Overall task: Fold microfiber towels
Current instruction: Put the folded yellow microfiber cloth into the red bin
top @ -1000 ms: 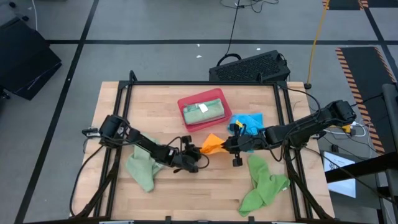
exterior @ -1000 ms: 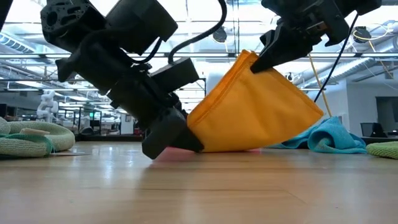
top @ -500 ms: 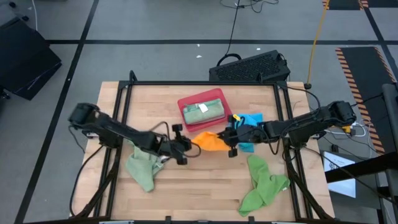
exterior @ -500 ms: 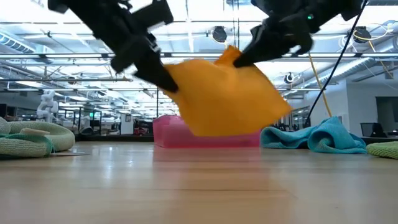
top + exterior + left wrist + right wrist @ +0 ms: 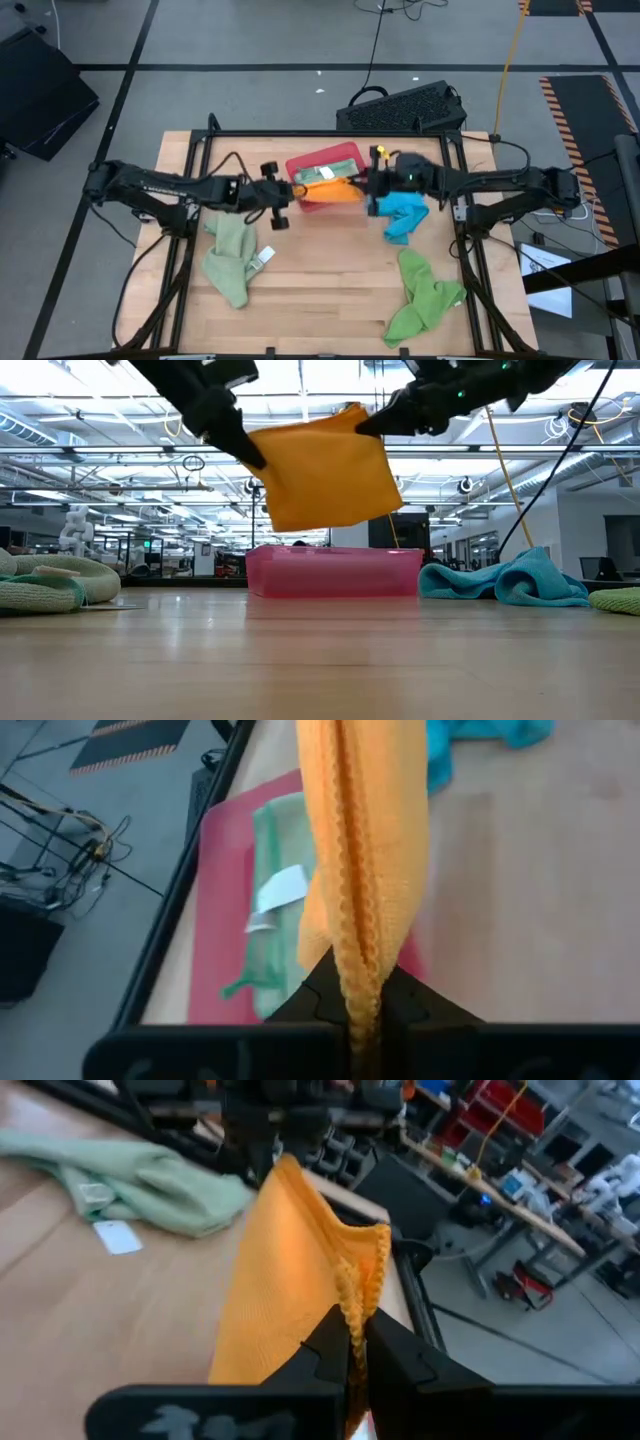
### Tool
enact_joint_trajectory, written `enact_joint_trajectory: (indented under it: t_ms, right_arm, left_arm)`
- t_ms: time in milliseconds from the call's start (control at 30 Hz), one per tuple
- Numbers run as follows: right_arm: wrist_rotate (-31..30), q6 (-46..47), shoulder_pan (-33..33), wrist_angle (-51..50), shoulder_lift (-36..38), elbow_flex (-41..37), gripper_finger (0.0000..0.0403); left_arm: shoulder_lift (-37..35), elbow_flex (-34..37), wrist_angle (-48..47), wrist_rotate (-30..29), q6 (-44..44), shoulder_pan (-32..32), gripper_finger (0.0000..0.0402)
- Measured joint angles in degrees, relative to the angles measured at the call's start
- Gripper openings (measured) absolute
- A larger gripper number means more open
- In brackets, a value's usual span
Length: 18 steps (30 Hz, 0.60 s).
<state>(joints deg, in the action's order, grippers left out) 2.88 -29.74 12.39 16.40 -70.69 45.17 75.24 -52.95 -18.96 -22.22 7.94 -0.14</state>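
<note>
You have the folded orange microfiber towel (image 5: 333,191) lifted clear of the table, stretched between both grippers and hanging over the rigid red rectangular tray (image 5: 300,166) at the back centre of the wooden table (image 5: 320,290). From the low camera the orange cloth (image 5: 325,472) hangs above the tray (image 5: 335,571) without touching it. Your left gripper (image 5: 292,189) is clamped shut on the towel's left edge; its wrist camera shows the doubled orange hem (image 5: 362,870) pinched between the two dark fingers (image 5: 315,995), with the tray below it. Your right gripper (image 5: 368,184) is likewise closed tight on the opposite edge; its wrist camera shows the stitched orange edge (image 5: 300,1290) running down into the closed fingers (image 5: 325,1345).

Inside the tray lies a folded sage green microfiber towel (image 5: 322,174) with a white label on top, also visible from the left wrist camera (image 5: 280,910).

The rest of the cloths sit loose on the table. The bright blue towel (image 5: 402,215) is crumpled just right of the tray, below the right gripper. A second sage green towel (image 5: 230,258) lies bunched at the left front, with a white tag at its edge, and the bright green towel (image 5: 422,297) is heaped at the right front. These two are well apart from each other.

A black case (image 5: 402,107) rests on the floor beyond the table's far edge.
</note>
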Motion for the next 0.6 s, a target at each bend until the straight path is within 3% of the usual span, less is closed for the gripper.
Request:
enact_joint_trajectory:
  t_ms: [333,467,600]
  right_arm:
    - [21.5,-2.7,17.6,5.6,-1.9,0.0,0.0009]
    - [27.3,-2.3,22.8,15.7,-7.9,0.0,0.0009]
    - [32.9,1.6,26.5,23.5,-14.7,0.0,0.0009]
  left_arm:
    - [0.1,-0.1,3.1,7.9,7.8,14.3,0.0019]
    - [0.5,0.0,5.3,8.3,11.1,16.6,0.0006]
    - [0.5,0.0,4.1,8.4,8.7,18.0,0.0013]
